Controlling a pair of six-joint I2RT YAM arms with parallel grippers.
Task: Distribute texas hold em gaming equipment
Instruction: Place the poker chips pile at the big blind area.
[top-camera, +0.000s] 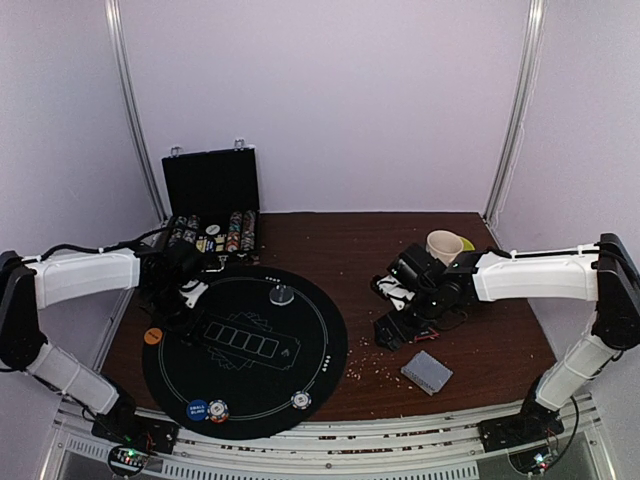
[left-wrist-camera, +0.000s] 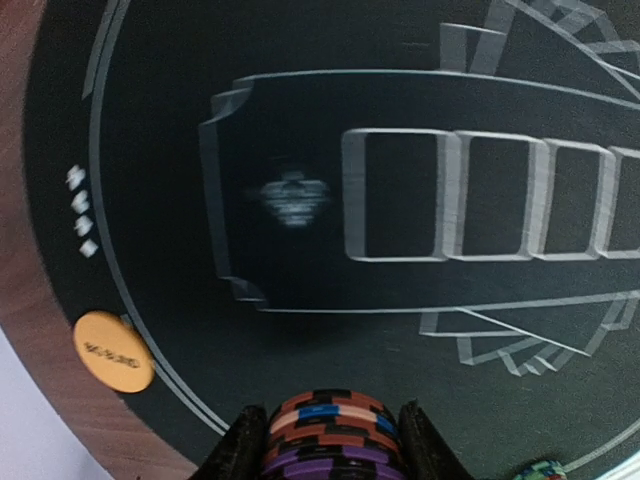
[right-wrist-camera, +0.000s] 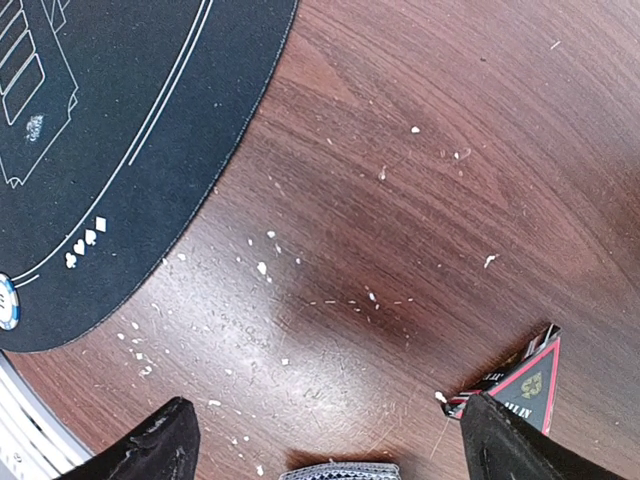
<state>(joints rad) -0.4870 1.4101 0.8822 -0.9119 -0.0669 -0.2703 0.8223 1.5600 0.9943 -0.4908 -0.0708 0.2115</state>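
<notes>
While the left gripper (left-wrist-camera: 330, 452) pinches 1 stack of chips (left-wrist-camera: 330, 428) over the left part of the mat (top-camera: 250, 385), the right gripper (right-wrist-camera: 335, 440) hangs spread above the table (top-camera: 490, 335), the deck (top-camera: 427, 372) lying just beside it.

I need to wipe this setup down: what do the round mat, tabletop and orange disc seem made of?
Round mat: probably felt or rubber-backed cloth; matte black, no glare, thin pale printed lines. Tabletop: wood or wood-look laminate; reddish-brown grain streaks, slight sheen. Orange disc: likely plastic; smooth, flat colour, dark printed lettering.
</notes>
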